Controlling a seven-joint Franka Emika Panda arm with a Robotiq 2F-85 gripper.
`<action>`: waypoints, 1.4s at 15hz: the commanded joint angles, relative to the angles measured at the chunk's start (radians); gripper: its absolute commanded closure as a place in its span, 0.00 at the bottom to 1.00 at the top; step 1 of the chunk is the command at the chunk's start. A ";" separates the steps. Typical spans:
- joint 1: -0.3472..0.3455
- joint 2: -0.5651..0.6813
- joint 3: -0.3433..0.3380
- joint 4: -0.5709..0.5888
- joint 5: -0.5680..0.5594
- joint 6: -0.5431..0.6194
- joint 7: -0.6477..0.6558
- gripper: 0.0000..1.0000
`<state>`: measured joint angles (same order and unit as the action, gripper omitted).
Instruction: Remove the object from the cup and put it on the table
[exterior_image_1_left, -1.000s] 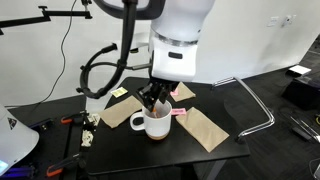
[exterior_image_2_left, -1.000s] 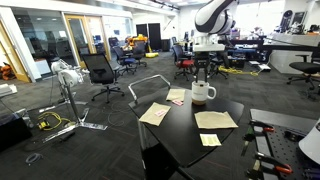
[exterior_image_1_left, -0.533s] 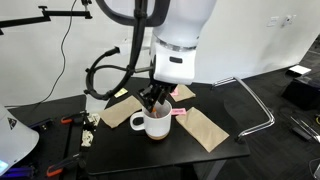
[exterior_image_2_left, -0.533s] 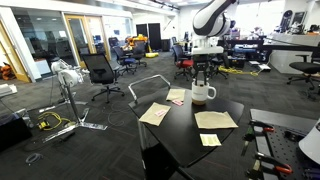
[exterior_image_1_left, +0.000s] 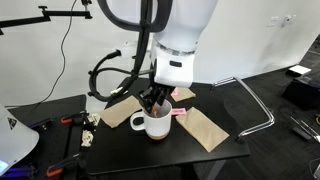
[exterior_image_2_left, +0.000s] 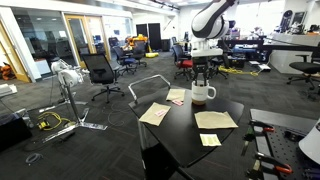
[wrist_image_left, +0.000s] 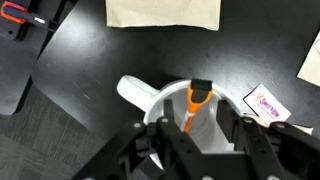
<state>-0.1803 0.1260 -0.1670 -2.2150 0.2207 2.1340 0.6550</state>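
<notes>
- White mug (wrist_image_left: 140, 95): handle points left; it stands on the black bench (wrist_image_left: 70, 90).
- Orange stick (wrist_image_left: 190, 110): inside the mug, long axis near upright, dark tip uppermost in the wrist view.
- Gripper (wrist_image_left: 200, 138): directly above, jaws apart, straddling the stick, not yet clamped.

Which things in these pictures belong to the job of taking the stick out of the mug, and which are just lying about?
Part of the job:
orange stick
white mug
black table
gripper, open at the mug's mouth

Just lying about:
tan paper pieces
small pink card
orange-handled tool
office chair
</notes>
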 joint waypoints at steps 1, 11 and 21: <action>0.008 0.016 -0.005 0.020 0.024 -0.018 -0.015 0.51; 0.009 0.014 -0.008 0.015 0.021 -0.030 -0.013 0.96; 0.019 -0.138 -0.004 -0.028 -0.034 -0.033 0.025 0.96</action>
<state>-0.1729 0.0728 -0.1672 -2.2151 0.2130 2.1304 0.6550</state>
